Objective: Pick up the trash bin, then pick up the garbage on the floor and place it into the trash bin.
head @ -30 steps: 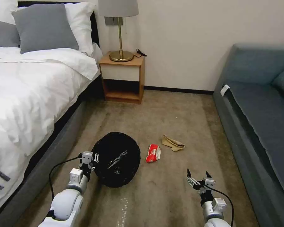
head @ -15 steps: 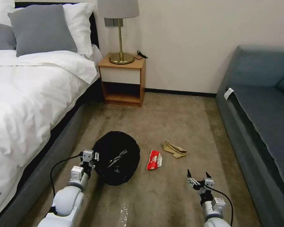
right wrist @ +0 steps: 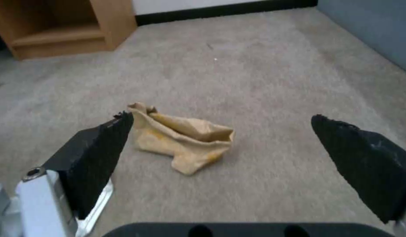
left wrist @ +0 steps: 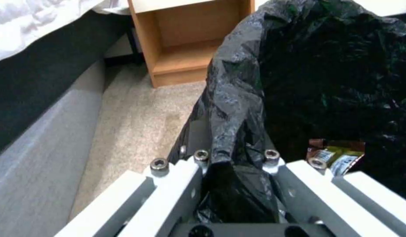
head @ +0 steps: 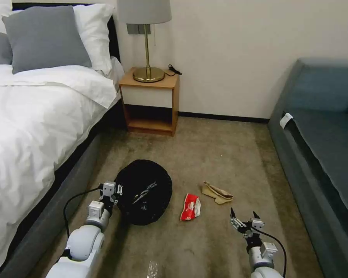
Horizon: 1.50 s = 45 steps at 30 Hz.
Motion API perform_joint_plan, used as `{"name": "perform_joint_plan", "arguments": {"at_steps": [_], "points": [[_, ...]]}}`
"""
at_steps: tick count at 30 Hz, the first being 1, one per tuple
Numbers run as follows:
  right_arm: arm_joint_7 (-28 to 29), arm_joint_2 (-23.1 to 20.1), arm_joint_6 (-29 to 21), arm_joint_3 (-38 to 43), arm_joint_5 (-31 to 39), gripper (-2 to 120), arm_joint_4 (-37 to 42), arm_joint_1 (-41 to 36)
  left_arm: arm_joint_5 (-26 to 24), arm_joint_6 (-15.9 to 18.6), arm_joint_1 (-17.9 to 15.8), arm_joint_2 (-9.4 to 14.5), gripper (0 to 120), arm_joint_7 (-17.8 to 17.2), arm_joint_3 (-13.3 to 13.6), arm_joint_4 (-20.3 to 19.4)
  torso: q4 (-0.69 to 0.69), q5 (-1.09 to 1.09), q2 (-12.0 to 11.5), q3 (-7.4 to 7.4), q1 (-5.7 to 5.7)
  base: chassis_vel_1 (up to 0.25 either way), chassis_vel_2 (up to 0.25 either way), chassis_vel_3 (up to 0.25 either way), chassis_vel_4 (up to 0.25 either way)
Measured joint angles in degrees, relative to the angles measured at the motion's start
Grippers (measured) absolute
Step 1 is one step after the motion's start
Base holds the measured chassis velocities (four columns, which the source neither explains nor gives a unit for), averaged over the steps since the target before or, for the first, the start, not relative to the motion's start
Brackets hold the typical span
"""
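**Bin Held at Left, Litter on Carpet Ahead of Right Gripper**

The trash bin (head: 144, 192), lined with a black bag, is held clear of the carpet (head: 220, 154) beside the bed (head: 34, 127). The left gripper (head: 115, 192) is clamped on the bin's rim, with bag plastic pinched between the fingers (left wrist: 176, 184). A yellow-silver wrapper (left wrist: 337, 156) is seen inside the bin in the left wrist view. The red-white packet (head: 190, 207) lies on the carpet just right of the bin. The tan paper (head: 217, 192) lies crumpled a little farther right, apart from the packet. The right gripper (head: 245, 217) is positioned low and near the tan paper, its fingers (right wrist: 95, 158) spread wide and holding nothing. A nightstand (head: 149, 102) stands against the wall beyond.
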Motion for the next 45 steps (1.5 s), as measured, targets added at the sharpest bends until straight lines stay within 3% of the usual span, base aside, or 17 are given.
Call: {"name": "perform_joint_plan", "arguments": {"at_steps": [22,28,35,45], "points": [[-0.1,0.4,0.4,-0.3,-2.1,100,0.1,-0.7,0.1,-0.8,0.8,-0.1,4,0.5,0.0,0.0,0.00,0.00,0.0,0.00,0.00,-0.108,0.105,0.119,-0.108],[-4.2,-0.2,1.6,-1.1,0.0,100,1.0,-1.1,0.1,-1.4,1.2,-0.2,4,0.8,-0.2,0.2,0.00,0.00,0.0,0.00,0.00,-0.082,0.091,0.097,-0.090],[-4.5,-0.1,1.0,-2.0,-0.9,100,-0.5,0.5,0.0,-2.7,1.2,-0.6,4,1.1,-0.7,1.2,0.00,0.00,0.0,-0.01,0.00,-0.004,0.019,0.014,-0.011],[-8.8,-5.4,-9.7,-4.7,2.6,100,3.6,2.7,-1.5,-0.7,1.7,-0.9,4,1.0,-1.9,-0.8,0.00,0.00,0.0,-0.01,0.00,0.000,0.000,0.000,0.000]]}}
